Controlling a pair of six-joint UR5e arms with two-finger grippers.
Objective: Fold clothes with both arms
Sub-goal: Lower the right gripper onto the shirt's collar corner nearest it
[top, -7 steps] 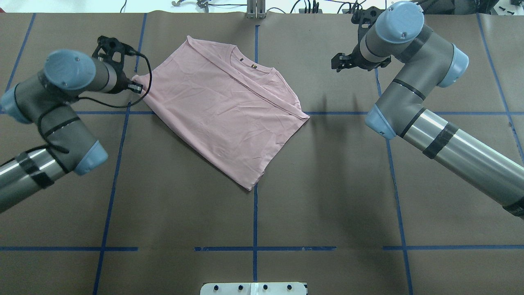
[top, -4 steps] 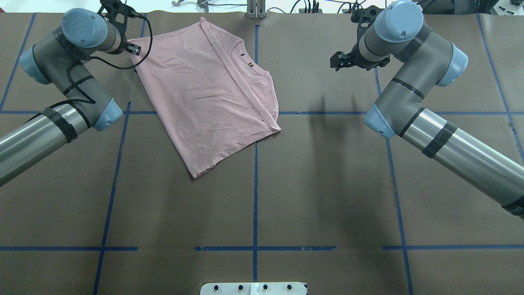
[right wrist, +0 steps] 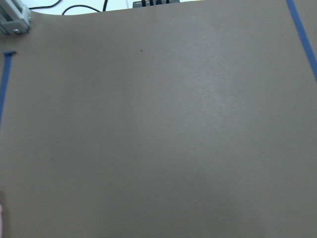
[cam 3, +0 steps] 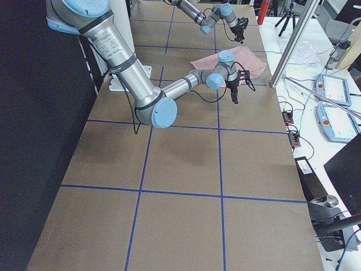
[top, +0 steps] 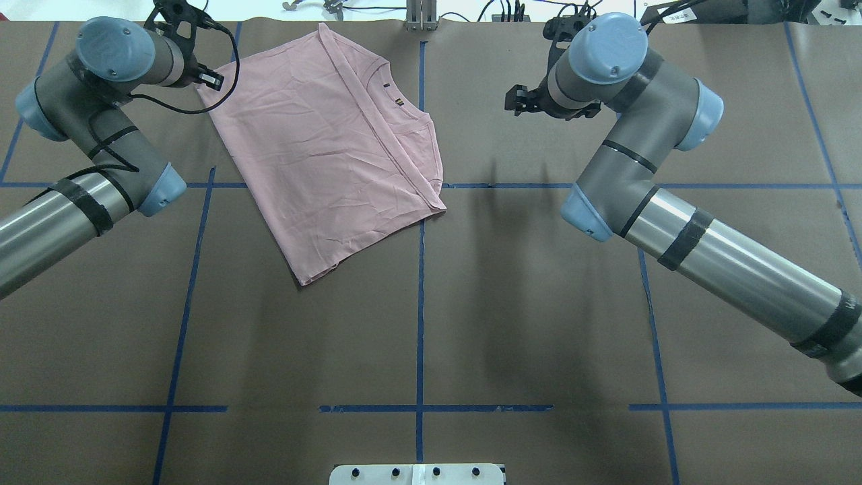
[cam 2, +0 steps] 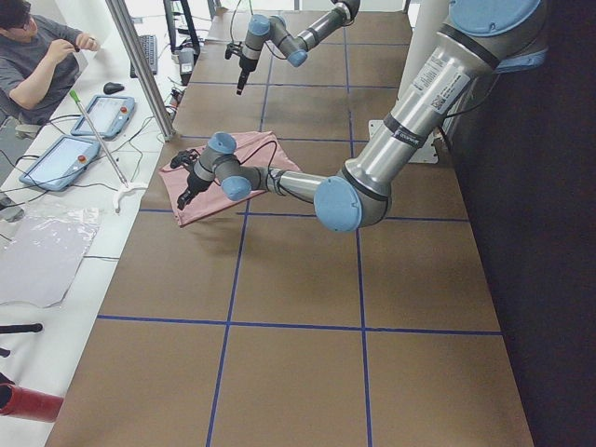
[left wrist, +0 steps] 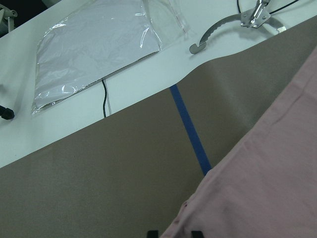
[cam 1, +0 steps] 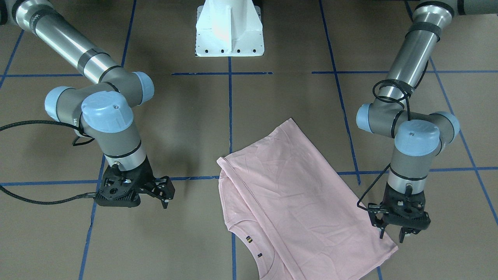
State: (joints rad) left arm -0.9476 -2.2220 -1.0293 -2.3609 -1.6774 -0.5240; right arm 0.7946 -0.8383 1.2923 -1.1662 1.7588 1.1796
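Note:
The pale pink T-shirt lies flat and partly folded at the table's far left, collar toward the centre line. Small dark marks show at its collar. It also shows in the front-facing view. My left gripper sits at the shirt's far-left corner. In the left wrist view the pink cloth runs between the fingertips, but they are opening. My right gripper hovers open and empty over bare table to the right of the shirt, apart from it.
The brown table cover carries a blue tape grid. The white pedestal base stands at the near edge. A metal post and cables line the far edge. A plastic bag lies on the white bench beyond. An operator sits there.
My left gripper has dragged the shirt toward the far left, turning it so that its lower corner swung left. My right arm has shifted left, toward the centre.

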